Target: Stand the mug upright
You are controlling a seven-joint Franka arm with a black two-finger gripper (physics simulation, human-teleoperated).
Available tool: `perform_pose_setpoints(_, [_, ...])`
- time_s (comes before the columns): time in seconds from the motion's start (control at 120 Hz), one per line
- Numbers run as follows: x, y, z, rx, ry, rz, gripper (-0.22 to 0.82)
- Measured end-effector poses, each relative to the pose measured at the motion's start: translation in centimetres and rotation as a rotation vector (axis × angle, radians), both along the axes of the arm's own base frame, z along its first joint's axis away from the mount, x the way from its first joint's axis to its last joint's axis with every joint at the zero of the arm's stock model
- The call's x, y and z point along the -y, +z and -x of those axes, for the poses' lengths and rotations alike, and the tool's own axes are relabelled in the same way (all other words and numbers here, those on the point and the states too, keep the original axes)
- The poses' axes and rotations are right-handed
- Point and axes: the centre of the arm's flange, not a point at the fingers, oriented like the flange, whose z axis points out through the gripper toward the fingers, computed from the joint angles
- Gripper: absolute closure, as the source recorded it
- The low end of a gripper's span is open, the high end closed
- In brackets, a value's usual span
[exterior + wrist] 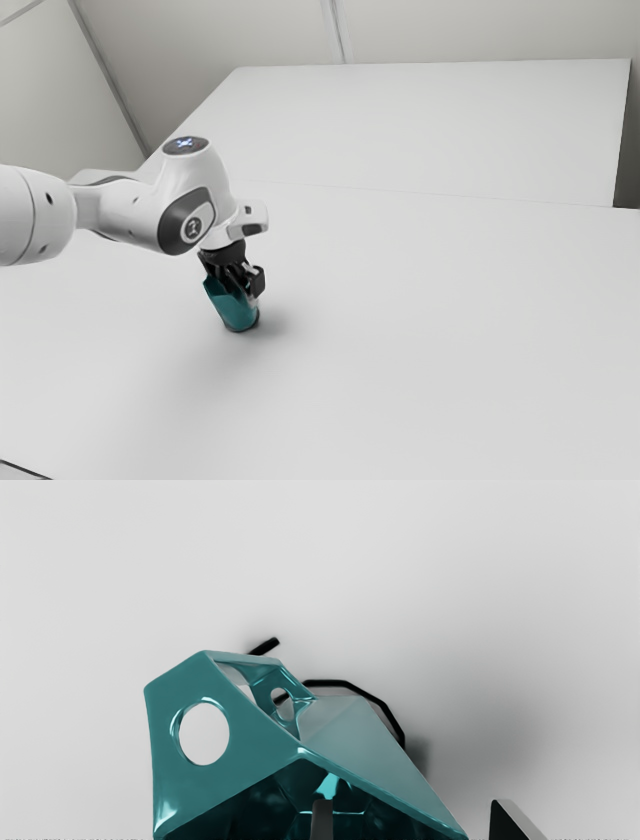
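In the exterior view, my claw [247, 287] is down at the mug [234, 309], which is on the table [420, 330] with its base down and its mouth up toward my wrist. Its slant there runs much like that of the room's corner, so I take it for the camera's angle rather than a real lean, though a slight tilt I couldn't rule out. By that, what I was asked for looks met: the mug appears upright, and I judge that little is left beyond getting my claw clear without tipping it. In the wrist view my fingers are apart, one finger [322, 822] reaching into the mouth and the other finger [510, 825] outside, with a gap between it and the wall, so I'm not gripping anything. Beyond the handle side [187, 685] I see the black base ring [327, 683] down by the table. As for contents, the part of the inside I can see is dark, glossy wall with my finger in it; the rest is cut off, so I can't tell whether it holds anything else.
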Motion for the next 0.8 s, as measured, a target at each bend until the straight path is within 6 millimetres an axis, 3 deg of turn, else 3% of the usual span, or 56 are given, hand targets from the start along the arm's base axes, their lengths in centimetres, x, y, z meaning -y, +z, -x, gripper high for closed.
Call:
perform_pose_setpoints(0.217, [0.0, 1.6, 0.2, 0.021, 0.0, 0.005, 0.24])
perform_pose_setpoints(0.425, [0.0, 4.2, 0.7, 0.047, 0.001, 0.012, 0.2])
perform_pose_setpoints(0.617, [0.1, 7.7, 0.8, 0.083, 0.001, 0.018, 0.17])
perform_pose_setpoints(0.8, [-1.4, 13.4, -2.4, 0.127, 0.041, 0.013, 0.07])
